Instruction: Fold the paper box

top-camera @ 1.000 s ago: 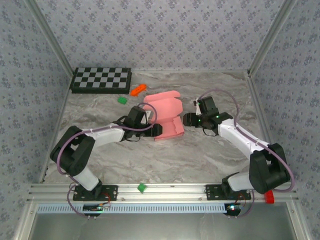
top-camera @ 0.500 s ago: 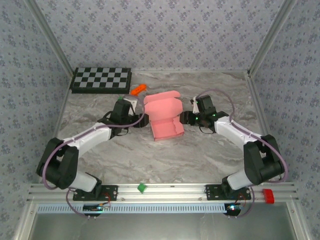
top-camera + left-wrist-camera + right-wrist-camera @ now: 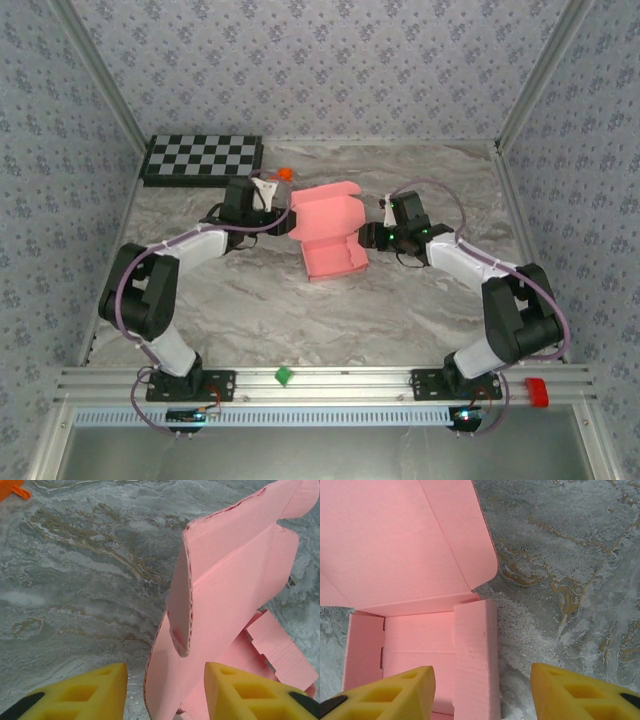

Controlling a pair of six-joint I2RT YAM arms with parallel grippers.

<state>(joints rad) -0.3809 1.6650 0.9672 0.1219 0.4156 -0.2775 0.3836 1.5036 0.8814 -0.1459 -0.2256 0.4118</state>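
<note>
The left gripper [image 3: 165, 680] stands partly open, straddling a raised side flap of the paper box [image 3: 328, 235]; whether it touches the flap cannot be told. The right gripper [image 3: 482, 680] stands wide, straddling the opposite side wall with a gap on each side. The box sits mid-bench [image 3: 400, 310], nearer the far edge, with its lid flap raised.

Pink paper box [image 3: 330, 235], partly folded, walls up; lid seemingly open.

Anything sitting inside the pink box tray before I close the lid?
Right wrist view: the floor of the paper box is bare pink card, no loose items seen. Its near end is hidden behind the right gripper or cut off by the frame.
</note>
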